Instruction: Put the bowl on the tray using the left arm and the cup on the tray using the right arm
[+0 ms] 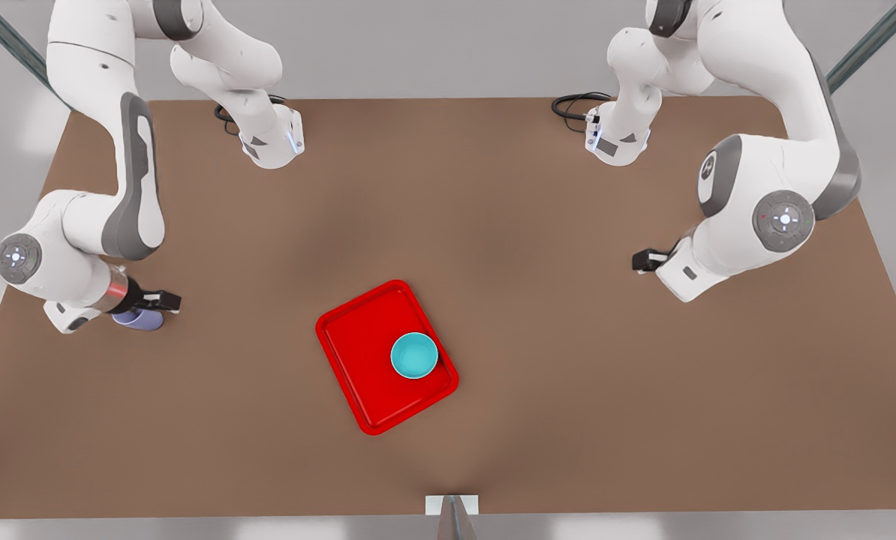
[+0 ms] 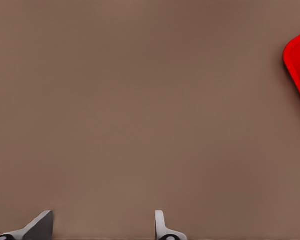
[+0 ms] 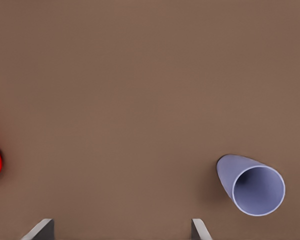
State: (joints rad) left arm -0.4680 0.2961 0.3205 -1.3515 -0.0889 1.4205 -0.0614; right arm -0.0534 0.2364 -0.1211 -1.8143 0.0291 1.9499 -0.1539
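The teal bowl sits inside the red tray, near the tray's corner on the front view's right. A lavender cup stands on the brown table at the front view's far left, partly under my right gripper. In the right wrist view the cup lies off to one side of the open right gripper, outside its fingers. My left gripper hovers at the front view's right, well away from the tray. Its fingers are spread and hold nothing, with the tray's edge far off.
Both arm bases stand at the table's far edge with black cables beside them. A small white bracket sits at the near edge. Bare brown table lies between the tray and each gripper.
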